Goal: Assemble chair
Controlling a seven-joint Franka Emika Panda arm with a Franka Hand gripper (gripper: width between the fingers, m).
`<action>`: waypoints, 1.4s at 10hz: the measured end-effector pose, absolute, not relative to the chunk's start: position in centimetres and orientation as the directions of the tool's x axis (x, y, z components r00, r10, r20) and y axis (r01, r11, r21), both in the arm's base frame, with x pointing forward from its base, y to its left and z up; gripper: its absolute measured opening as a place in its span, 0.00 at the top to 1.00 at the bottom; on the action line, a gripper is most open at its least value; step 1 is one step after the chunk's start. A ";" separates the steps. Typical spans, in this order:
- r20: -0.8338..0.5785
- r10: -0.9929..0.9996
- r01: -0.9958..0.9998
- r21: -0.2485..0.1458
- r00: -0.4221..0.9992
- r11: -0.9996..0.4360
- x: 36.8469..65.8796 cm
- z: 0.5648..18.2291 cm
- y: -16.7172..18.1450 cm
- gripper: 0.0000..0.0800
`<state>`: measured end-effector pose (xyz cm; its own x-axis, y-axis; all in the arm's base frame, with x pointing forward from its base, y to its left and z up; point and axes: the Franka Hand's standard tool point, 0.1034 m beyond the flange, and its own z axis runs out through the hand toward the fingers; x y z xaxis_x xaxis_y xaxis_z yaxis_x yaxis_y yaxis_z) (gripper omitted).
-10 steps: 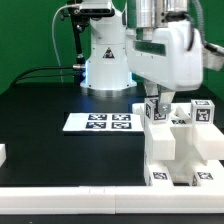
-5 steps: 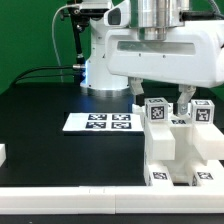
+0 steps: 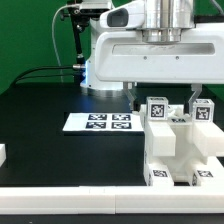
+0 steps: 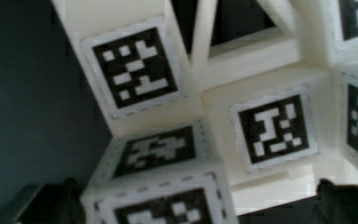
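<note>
Chair point(image 3: 180, 150) sits at desk point(image 3: 60, 160) 4 o'clock corner, marker board point(image 3: 100, 122) just beside at its 9 o'clock. Gripper point(image 3: 165, 102) hangs above chair, fingers spread wide, holding nothing.

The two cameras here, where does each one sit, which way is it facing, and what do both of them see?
Exterior view: off the arm, looking across the black table at the marker board and the white chair parts; the arm's base and the gripper above the parts show.
Wrist view: on the wrist, looking close onto the tagged chair parts; only dark finger tips show at the edge.
Shared: both see the tagged white chair parts.
</note>
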<state>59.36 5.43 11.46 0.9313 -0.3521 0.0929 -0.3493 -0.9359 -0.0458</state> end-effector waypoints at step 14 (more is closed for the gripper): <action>-0.032 -0.963 -0.961 -0.078 0.268 -0.265 59.0 11.1 5.1 0.46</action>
<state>59.03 5.06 11.11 0.2680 -0.9629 -0.0323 -0.9611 -0.2649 -0.0781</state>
